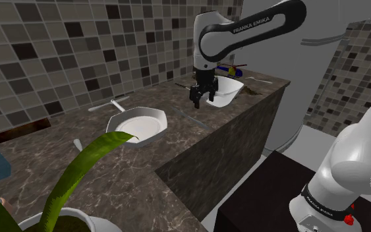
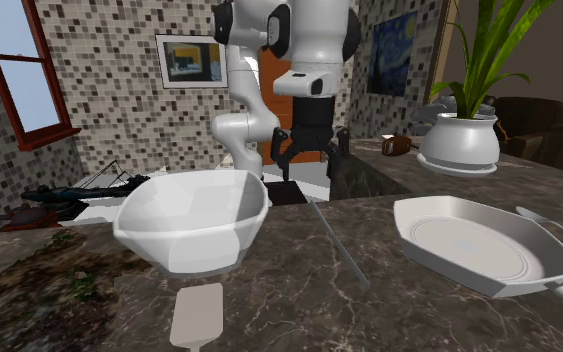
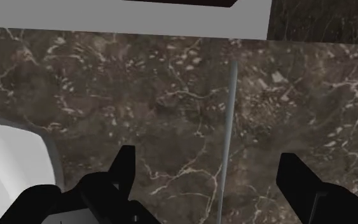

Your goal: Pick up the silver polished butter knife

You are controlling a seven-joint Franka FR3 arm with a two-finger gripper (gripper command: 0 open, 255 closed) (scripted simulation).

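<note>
My hand (image 3: 207,158) hangs wide open, empty, the butter knife (image 3: 229,121) below between my fingers. The desk (image 3: 107,83) edge lies just past its tip; a white bowl (image 3: 9,162) flanks one finger.

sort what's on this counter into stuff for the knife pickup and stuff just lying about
For the job:
- grey butter knife, flat on the counter
- gripper, open, hovering over it

Lying about:
- white bowl
- white pan
- potted plant
</note>
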